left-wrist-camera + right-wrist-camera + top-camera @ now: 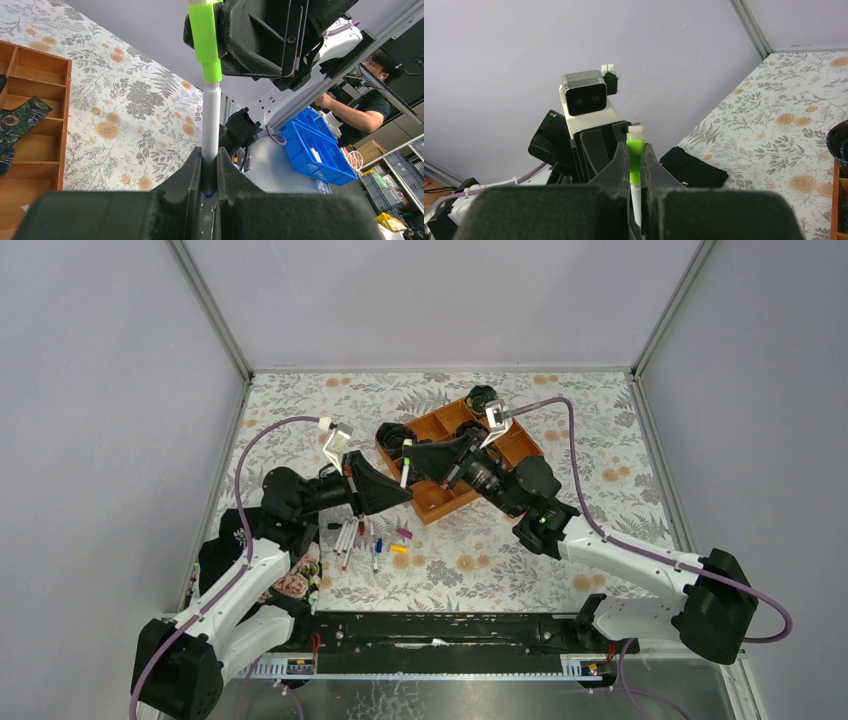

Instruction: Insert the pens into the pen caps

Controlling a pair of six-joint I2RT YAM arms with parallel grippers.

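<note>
My left pincer (210, 161) clenches the thin white plastic pen (210, 115) low on its barrel. My right pincer (635, 150) grips the neon-green cap (205, 35), both near the left edge of the compartmented wooden tray (445, 502). The pen seems light, stiff and probably slick.

I see pale grey walls (440, 300) round my floral table (600, 440); blue bins (320, 150) at four o'clock from the left wrist.

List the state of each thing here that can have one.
left gripper: shut on the white pen.
right gripper: shut on the green cap.
white pen: held in the air, its top end at the cap's mouth.
green cap: in line with the pen; how deep it sits, cannot tell.
loose pens: lying on the table.
loose caps: lying beside them, on no pen.
</note>
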